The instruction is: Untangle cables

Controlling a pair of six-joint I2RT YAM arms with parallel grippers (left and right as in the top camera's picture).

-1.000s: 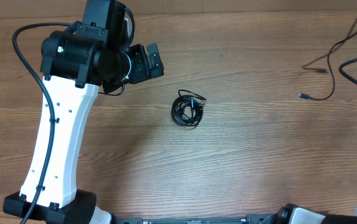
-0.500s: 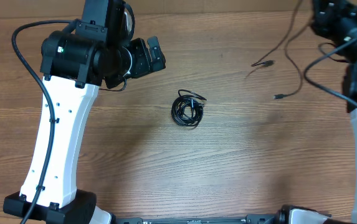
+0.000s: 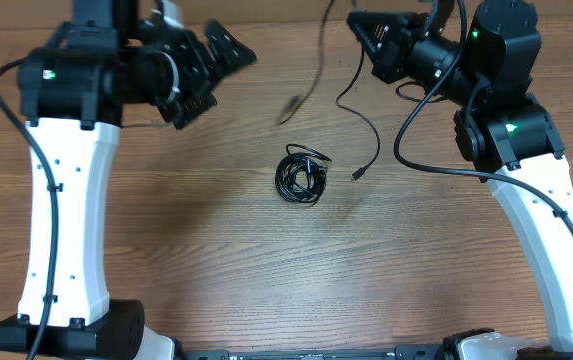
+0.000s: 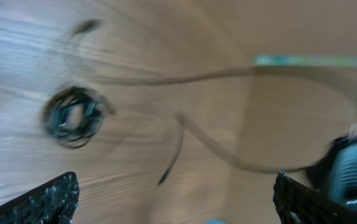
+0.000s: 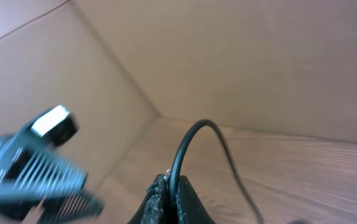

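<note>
Left hand [image 3: 228, 75]: jaws spread wide, nothing between them. Overhead I find it toward the top left, black and blocky on the white-shelled left arm [image 3: 66, 220]. Its own camera adds two rough, pebbled black fingertips [image 4: 47, 202] at the bottom corners of the frame, well apart, with bare wood between them. That view is smeared, so I take no fine detail from it.

Table [image 3: 166, 250]: mid-brown wood grain, matte, running across the overhead view.

Coiled bundle [image 3: 301, 177]: thin glossy black cords wound into one small round knot. It lies flat near the middle of the table, and neither hand touches it. Overhead shows separate loops and a short end poking out at its top. The left wrist view gives only a dark blurred ring with a pale centre.

Loose cord [image 3: 378, 145]: a single thin black strand, apart from the bundle, hanging from the right hand. Overhead shows two runs. One ends in a small plug [image 3: 358, 175] just right of the bundle, the other in a blurred plug [image 3: 287, 108] above and left of it. I cannot tell whether either plug touches the wood.

Right hand [image 3: 368, 35]: jaws closed on the loose cord. Overhead it is only a dark mass at the top, right of centre, on the black-and-white right arm [image 3: 541, 230]. The pinch itself shows only in the right wrist view, where two dark fingertips meet and the cord rises from between them in a smooth arch. That view also shows plain tan panels meeting in a corner.
</note>
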